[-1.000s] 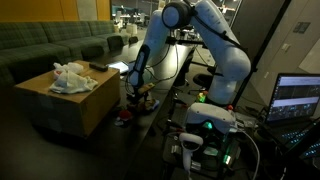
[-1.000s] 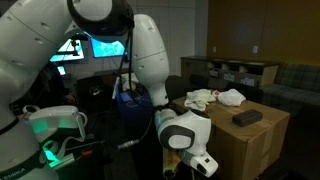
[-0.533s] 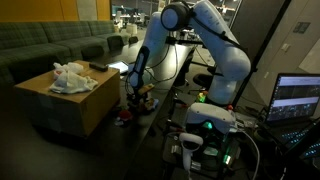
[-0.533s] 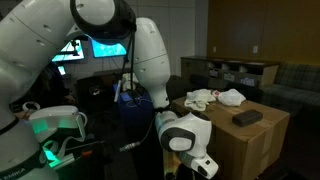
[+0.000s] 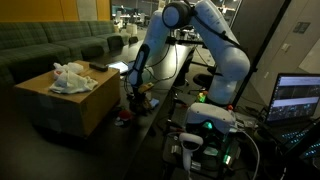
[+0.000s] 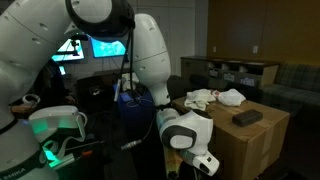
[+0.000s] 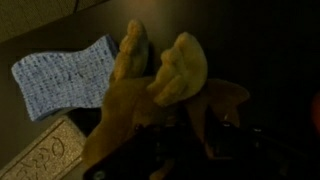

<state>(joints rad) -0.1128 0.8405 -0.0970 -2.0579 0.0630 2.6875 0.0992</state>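
Opposite-facing exterior views, cardboard box (image 5: 62, 100) common; wrist view close, downward.

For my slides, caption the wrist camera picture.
Gripper close above a yellow soft toy, a blue sponge beside it on a dark surface.

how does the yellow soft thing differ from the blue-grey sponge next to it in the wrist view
The yellow soft thing is mustard yellow; the blue-grey sponge is pale. The yellow soft thing is lumpy, with two rounded lobes; the blue-grey sponge lies flat, roughly rectangular. The blue-grey sponge shows a weave-like pattern; the yellow soft thing looks smooth. Both look soft.
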